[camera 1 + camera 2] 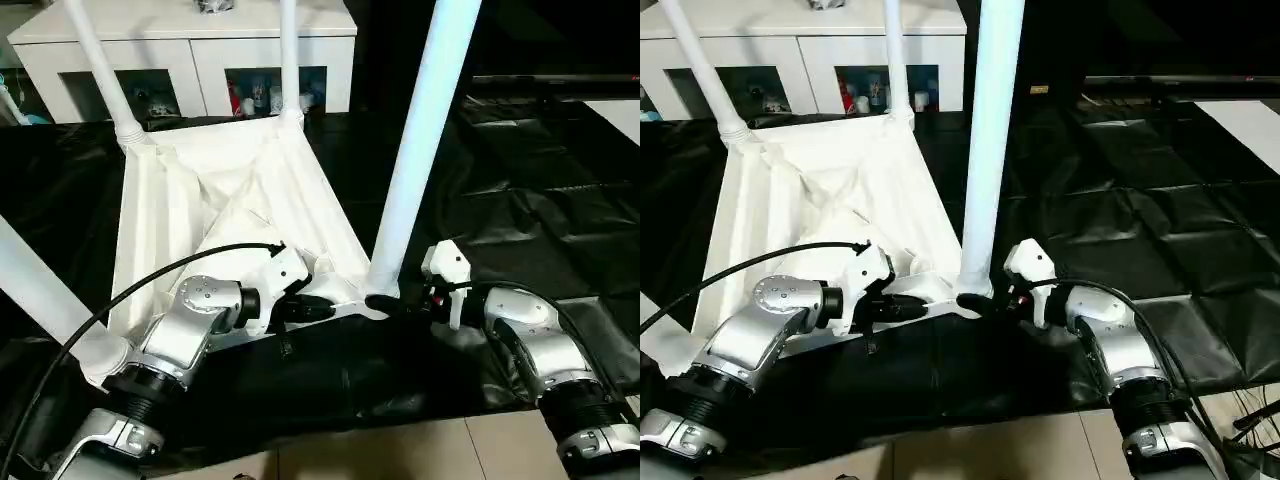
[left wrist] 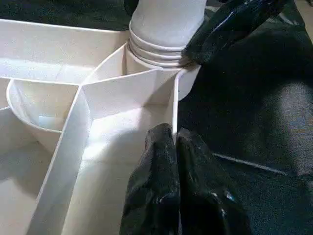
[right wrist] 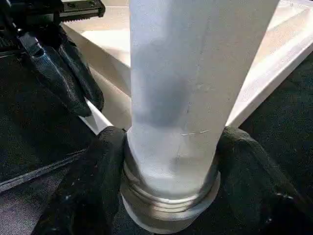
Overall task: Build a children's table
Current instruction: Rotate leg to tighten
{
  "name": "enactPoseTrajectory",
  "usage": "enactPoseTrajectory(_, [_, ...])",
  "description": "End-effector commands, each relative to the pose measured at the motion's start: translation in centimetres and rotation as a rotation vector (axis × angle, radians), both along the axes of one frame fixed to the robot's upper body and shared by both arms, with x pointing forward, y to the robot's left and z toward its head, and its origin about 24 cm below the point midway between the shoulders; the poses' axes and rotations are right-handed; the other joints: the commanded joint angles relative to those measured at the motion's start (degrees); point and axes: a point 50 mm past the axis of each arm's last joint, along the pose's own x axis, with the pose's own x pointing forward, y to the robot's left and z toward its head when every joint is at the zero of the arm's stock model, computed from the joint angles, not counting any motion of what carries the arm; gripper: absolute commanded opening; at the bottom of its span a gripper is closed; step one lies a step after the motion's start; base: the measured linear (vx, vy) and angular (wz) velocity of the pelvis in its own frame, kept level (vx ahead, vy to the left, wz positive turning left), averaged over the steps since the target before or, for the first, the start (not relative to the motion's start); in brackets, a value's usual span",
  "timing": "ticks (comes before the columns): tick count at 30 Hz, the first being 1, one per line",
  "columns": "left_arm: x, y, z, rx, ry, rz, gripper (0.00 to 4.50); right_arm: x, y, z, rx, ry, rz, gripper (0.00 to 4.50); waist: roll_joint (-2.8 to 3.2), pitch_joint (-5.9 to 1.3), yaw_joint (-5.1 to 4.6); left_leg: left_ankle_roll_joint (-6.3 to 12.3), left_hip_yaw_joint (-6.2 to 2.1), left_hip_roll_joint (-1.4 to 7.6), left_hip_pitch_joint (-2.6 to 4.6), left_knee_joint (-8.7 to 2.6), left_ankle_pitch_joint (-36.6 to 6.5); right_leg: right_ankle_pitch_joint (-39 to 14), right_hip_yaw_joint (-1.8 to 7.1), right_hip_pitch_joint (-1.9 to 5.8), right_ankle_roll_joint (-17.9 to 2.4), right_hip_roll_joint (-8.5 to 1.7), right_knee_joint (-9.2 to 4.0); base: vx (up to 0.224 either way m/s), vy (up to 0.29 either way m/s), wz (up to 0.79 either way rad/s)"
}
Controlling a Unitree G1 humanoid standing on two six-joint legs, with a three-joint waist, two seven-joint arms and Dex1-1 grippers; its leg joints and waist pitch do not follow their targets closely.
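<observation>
The white table top (image 1: 230, 200) lies upside down on the black floor sheet (image 1: 520, 200), with its ribs facing up. Legs stand in the corner sockets. The right gripper (image 3: 168, 196) has its two fingers clamped on the base of the near right leg (image 1: 415, 150), one on each side. The left gripper (image 2: 176, 181) has its fingers pressed together on the thin edge wall of the top, just beside that leg. A white cabinet (image 1: 190, 50) stands behind.
</observation>
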Motion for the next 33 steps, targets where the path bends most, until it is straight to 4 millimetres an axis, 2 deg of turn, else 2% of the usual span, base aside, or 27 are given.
enactPoseTrajectory(1, [-0.3, -0.9, 0.6, -0.051, -0.003, -0.057, 0.0, 0.0, 0.2, 0.0, -0.002, 0.007, 0.018, 2.52, -1.05, -3.59, 0.08, 7.35, -0.72, 2.23, 1.03, -3.45, -8.4, -5.2, 0.87, 2.91, -14.9, -1.92, -2.96, 0.0, 0.0, 0.0])
enactPoseTrajectory(4, [-0.4, -0.9, 0.5, -0.045, 0.004, -0.065, 0.0, -0.1, 0.2, 0.0, 0.0, 0.01, 0.018, 2.5, -0.86, -3.58, 0.09, 7.21, -0.76, 2.24, 1.06, -3.48, -8.5, -5.3, 0.84, 2.91, -14.9, -1.9, -2.95, 0.0, 0.0, 0.0])
enactPoseTrajectory(9, [-0.5, -0.9, 0.4, -0.04, 0.013, -0.069, 0.0, -0.2, 0.3, -0.2, 0.004, 0.014, 0.013, 2.5, -0.93, -3.64, 0.06, 7.14, -0.74, 2.19, 1.03, -3.42, -8.4, -4.7, 0.84, 2.98, -15.1, -1.87, -2.89, 0.0, 0.0, 0.0])
enactPoseTrajectory(13, [0.2, -0.9, 0.0, 0.0, 0.016, 0.003, 0.0, 0.4, 0.8, -0.6, 0.012, 0.019, -0.081, 2.5, -0.82, -3.64, 0.0, 6.94, -0.76, 2.18, 1.06, -3.44, -8.3, -4.7, 0.84, 2.96, -15.1, -1.87, -2.88, 0.0, 0.0, 0.0])
enactPoseTrajectory(14, [0.6, -1.0, -0.2, 0.018, 0.014, 0.049, 0.0, 0.7, 1.1, -0.7, 0.011, 0.011, -0.123, 2.49, -0.77, -3.56, -0.17, 6.57, -0.71, 2.16, 1.04, -3.49, -8.6, -5.1, 0.87, 2.82, -15.0, -1.82, -2.92, 0.0, 0.0, 0.0])
enactPoseTrajectory(18, [1.8, -1.7, -0.7, 0.054, 0.003, 0.184, 0.0, 2.1, 2.6, -1.3, 0.048, 0.031, -0.352, 2.49, -0.81, -3.24, -0.7, 3.58, -0.93, 1.95, 1.1, -3.9, -12.7, -12.9, 0.83, 2.7, -13.3, -1.9, -3.69, 0.0, 0.0, 0.0])
enactPoseTrajectory(19, [2.3, -2.4, -0.8, 0.06, 0.012, 0.244, 0.0, 2.6, 3.6, -1.7, 0.099, 0.091, -0.486, 2.49, -0.78, -3.2, -1.1, 1.82, -1.12, 1.87, 1.01, -4.14, -14.9, -16.3, 0.81, 2.7, -11.8, -1.92, -3.92, 0.0, 0.0, 0.0])
enactPoseTrajectory(22, [2.7, -3.4, -1.0, 0.067, 0.025, 0.321, 0.0, 2.8, 4.9, -2.4, 0.099, 0.138, -0.615, 2.49, -0.62, -3.16, -1.77, 0.49, -1.29, 1.86, 1.19, -4.38, -16.7, -17.6, 0.83, 2.28, -11.0, -1.79, -4.19, 0.0, 0.0, 0.0])
enactPoseTrajectory(23, [3.0, -3.8, -1.1, 0.073, 0.021, 0.353, 0.0, 2.9, 5.5, -2.6, 0.085, 0.138, -0.643, 2.49, -0.52, -3.19, -1.76, 0.36, -1.29, 1.8, 1.31, -4.36, -17.2, -17.9, 0.8, 2.25, -10.8, -1.79, -4.3, 0.0, 0.0, 0.0])
enactPoseTrajectory(25, [3.4, -4.4, -1.4, 0.085, 0.011, 0.401, 0.0, 3.1, 6.5, -2.8, 0.071, 0.141, -0.693, 2.49, -0.71, -3.17, -1.93, 0.21, -1.28, 1.73, 1.15, -4.39, -18.2, -18.4, 0.77, 2.24, -10.4, -1.78, -4.48, 0.0, 0.0, 0.0])
enactPoseTrajectory(26, [3.6, -4.8, -1.4, 0.091, 0.002, 0.418, 0.0, 3.2, 7.2, -2.8, 0.073, 0.146, -0.723, 2.49, -0.63, -3.22, -1.91, 0.06, -1.28, 1.7, 1.37, -4.36, -18.6, -18.7, 0.85, 2.0, -10.2, -1.79, -4.6, 0.0, 0.0, 0.0])
enactPoseTrajectory(29, [3.9, -5.6, -1.4, 0.097, -0.01, 0.427, 0.0, 3.6, 8.1, -2.6, 0.069, 0.133, -0.765, 2.49, -0.69, -3.31, -1.8, -0.04, -1.33, 1.68, 1.41, -4.48, -18.9, -17.6, 0.8, 1.95, -9.9, -1.78, -4.61, 0.0, 0.0, 0.0])
enactPoseTrajectory(33, [4.1, -5.8, -1.3, 0.102, -0.019, 0.432, 0.0, 3.7, 8.5, -2.4, 0.057, 0.127, -0.758, 2.49, -0.75, -3.46, -1.66, 0.97, -1.25, 1.75, 1.25, -4.46, -17.3, -12.6, 0.86, 2.29, -10.4, -1.76, -4.26, 0.0, 0.0, 0.0])
